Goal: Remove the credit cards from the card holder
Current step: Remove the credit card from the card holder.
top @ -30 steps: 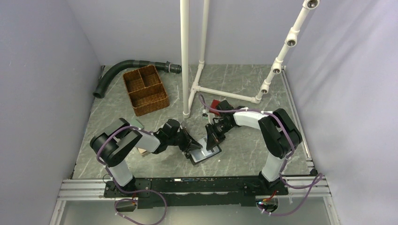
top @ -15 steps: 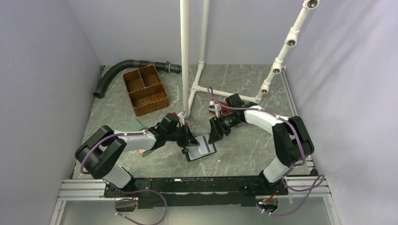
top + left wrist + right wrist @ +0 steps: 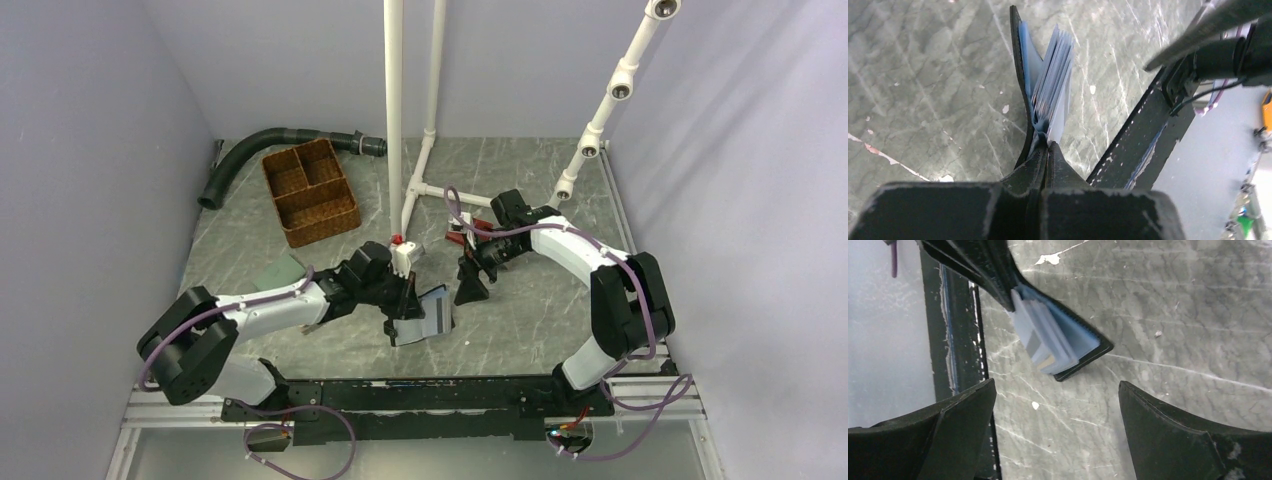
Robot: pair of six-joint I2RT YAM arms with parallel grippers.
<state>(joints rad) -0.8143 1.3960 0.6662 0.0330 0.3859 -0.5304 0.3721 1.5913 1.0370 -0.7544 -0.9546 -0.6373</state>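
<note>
The card holder (image 3: 428, 312) is a black-edged wallet with pale blue sleeves fanned open. My left gripper (image 3: 403, 300) is shut on its spine end and holds it on edge, tilted above the table. In the left wrist view the holder (image 3: 1045, 80) sticks straight out from the shut left gripper (image 3: 1047, 150). My right gripper (image 3: 470, 290) stands open and empty, apart from the holder on its left. In the right wrist view the holder (image 3: 1063, 340) lies beyond the open right gripper (image 3: 1057, 385). The credit cards stay tucked in the sleeves; only a dark and a tan patch show.
A wicker basket (image 3: 310, 192) and a black hose (image 3: 270, 145) sit at the back left. A white pipe frame (image 3: 420, 190) stands behind both arms. A green wallet (image 3: 283, 272) lies by the left arm. The metal rail (image 3: 420, 390) runs along the near edge.
My right gripper has opened wide and drawn back to the right, away from the card holder. My left gripper has tipped the holder up on edge, its sleeves now fanned.
</note>
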